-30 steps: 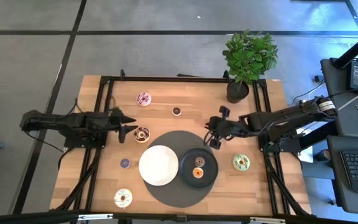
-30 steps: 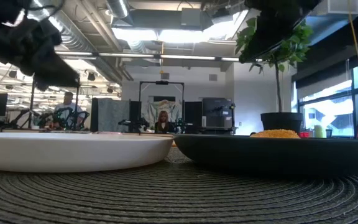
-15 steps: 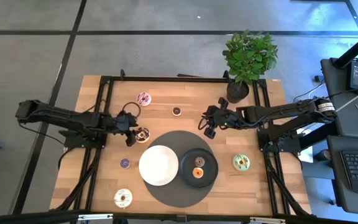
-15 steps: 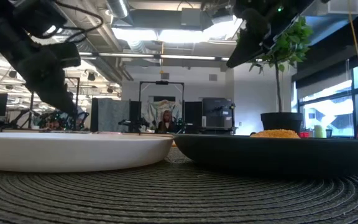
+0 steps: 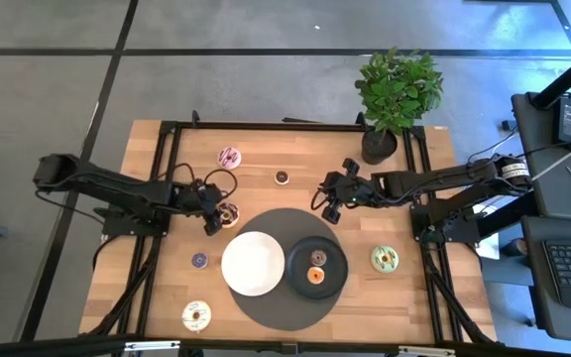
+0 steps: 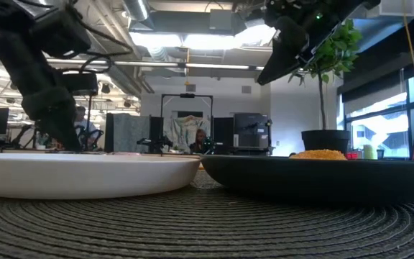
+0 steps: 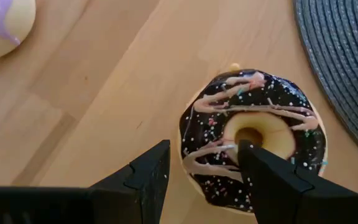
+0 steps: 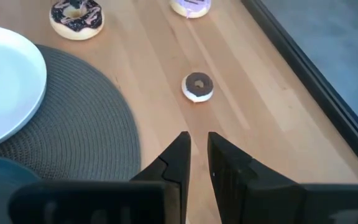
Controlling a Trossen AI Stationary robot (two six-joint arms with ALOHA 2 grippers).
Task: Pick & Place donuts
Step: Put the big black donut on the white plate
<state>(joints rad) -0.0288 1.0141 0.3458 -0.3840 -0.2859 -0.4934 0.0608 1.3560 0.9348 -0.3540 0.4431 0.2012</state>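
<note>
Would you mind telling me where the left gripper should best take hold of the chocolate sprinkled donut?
Across the ring wall, from straight above: the chocolate sprinkled donut lies flat on the table, hole up. The left gripper is open, one finger at the hole and one outside the rim, so closing there should pinch it.

Donuts lie flat: chocolate-sprinkled (image 7: 252, 139), pink (image 5: 229, 157), green (image 5: 385, 260), cream (image 5: 196, 315) (minis scattered; orange (image 5: 317, 258) plated).
</note>
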